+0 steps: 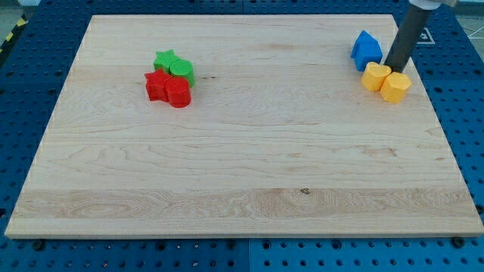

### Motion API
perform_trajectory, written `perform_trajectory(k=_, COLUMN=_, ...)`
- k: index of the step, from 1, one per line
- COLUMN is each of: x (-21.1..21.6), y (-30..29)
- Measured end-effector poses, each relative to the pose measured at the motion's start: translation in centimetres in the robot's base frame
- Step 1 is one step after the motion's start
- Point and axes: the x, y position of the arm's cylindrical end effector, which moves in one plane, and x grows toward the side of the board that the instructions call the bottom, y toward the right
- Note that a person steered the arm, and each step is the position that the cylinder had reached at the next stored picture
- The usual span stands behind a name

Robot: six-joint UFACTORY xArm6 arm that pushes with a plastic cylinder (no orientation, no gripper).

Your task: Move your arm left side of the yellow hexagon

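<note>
A: What was seen at the view's left, taking the yellow hexagon [395, 87] as the landmark?

B: Well apart from it, far toward the view's left, a tight cluster of four glossy blocks was seen on the pale, grained wooden board [242, 174]. A red star-like block [156, 85] and a red cylinder [178, 94] were set side by side, touching. Just above them a green star-like block [165, 60] and a green cylinder [182, 70] were pressed together.

A: And nearer the landmark?

B: Two touching blue blocks, a triangular one behind a blocky one, were placed up and to the left of the hexagon. A second yellow block [375, 76], its shape not clearly made out, was found touching the hexagon's left side.

A: Where was the rod?

B: My tip [392, 71] was lowered at the hexagon's upper edge, in the notch between the two yellow blocks, with the dark smooth rod slanting up toward the view's right. No pincer was fitted, so nothing was held.

A: And the surroundings?

B: A blue perforated table [461, 91] was seen around the board.
</note>
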Motion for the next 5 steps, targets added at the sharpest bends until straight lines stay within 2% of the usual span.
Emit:
perform_trajectory(k=1, x=0.0, y=2.8)
perform_trajectory(k=3, x=2.2, y=4.2)
perform_trajectory(k=5, x=9.0, y=4.7)
